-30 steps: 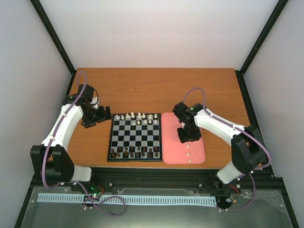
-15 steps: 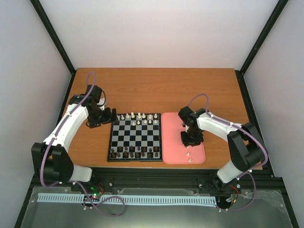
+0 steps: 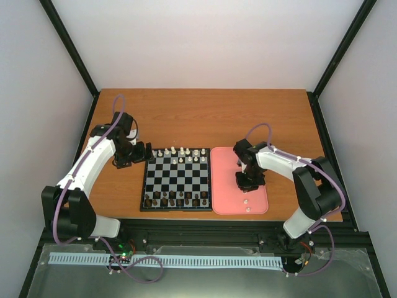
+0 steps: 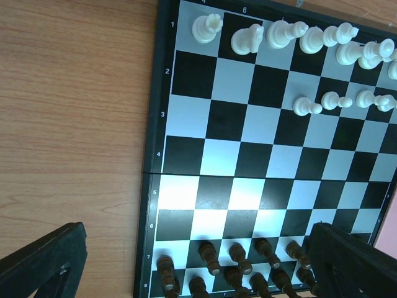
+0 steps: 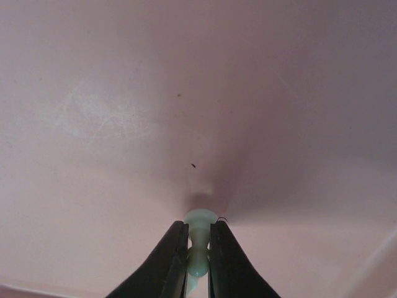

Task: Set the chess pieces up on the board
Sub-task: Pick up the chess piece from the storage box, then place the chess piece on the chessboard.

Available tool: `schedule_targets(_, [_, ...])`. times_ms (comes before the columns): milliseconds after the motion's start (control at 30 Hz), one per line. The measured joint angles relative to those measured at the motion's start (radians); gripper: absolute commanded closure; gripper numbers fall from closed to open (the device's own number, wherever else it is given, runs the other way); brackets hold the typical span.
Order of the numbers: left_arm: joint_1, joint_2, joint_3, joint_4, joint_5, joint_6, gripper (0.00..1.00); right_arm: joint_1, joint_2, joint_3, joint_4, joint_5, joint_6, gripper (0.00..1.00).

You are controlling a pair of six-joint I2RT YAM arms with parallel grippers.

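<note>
Between 3 pale walls (image 3: 205, 43), wooden table (image 3: 248, 118) holds board (image 3: 177, 180) and pink tray (image 3: 223, 167).

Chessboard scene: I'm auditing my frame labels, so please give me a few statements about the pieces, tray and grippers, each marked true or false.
1. The right gripper is closed on a white pawn over the pink tray. True.
2. The left gripper holds a dark piece. False: it is open and empty.
3. The near edge of the board is lined with dark pieces. True.
4. Every white piece is already on the board. False: besides the gripped pawn, two white pieces sit on the tray.
</note>
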Motion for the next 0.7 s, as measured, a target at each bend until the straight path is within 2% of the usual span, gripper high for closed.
schedule_targets(133, [0.000, 0.000, -0.006, 0.000, -0.003, 0.000, 0.00, -0.001, 0.008, 0.002, -0.002, -0.005, -0.002, 0.97])
schedule_targets(367, [0.000, 0.000, -0.014, -0.003, -0.016, 0.001, 0.00, 0.002, 0.009, 0.103, -0.061, -0.004, 0.001, 0.97])
schedule_targets(533, [0.010, 0.000, -0.045, -0.003, -0.021, 0.001, 0.00, 0.062, 0.082, 0.394, -0.126, 0.004, 0.003, 0.97])
schedule_targets(600, [0.018, 0.000, -0.059, -0.003, -0.016, 0.000, 0.00, 0.122, 0.174, 0.577, -0.148, 0.002, 0.002, 0.97])
schedule_targets(700, [0.043, 0.000, -0.074, -0.002, -0.012, 0.001, 0.00, 0.190, 0.285, 0.750, -0.173, -0.006, 0.000, 0.97])
